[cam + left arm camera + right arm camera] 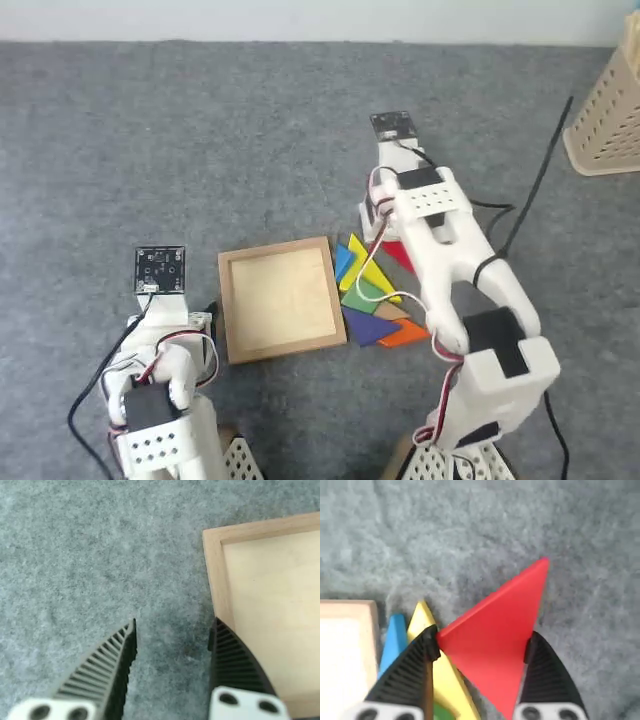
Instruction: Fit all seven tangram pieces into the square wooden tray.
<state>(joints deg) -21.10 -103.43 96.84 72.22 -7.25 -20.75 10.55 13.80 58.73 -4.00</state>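
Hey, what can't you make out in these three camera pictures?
Tangram pile: high view, the right arm covers part, so seven pieces cannot be counted.
Red triangle: right wrist view, whether the right gripper truly grips it is unclear.
Wooden tray: left wrist view, cut off by the frame edges.
Basket: high view, cut off at the edge.
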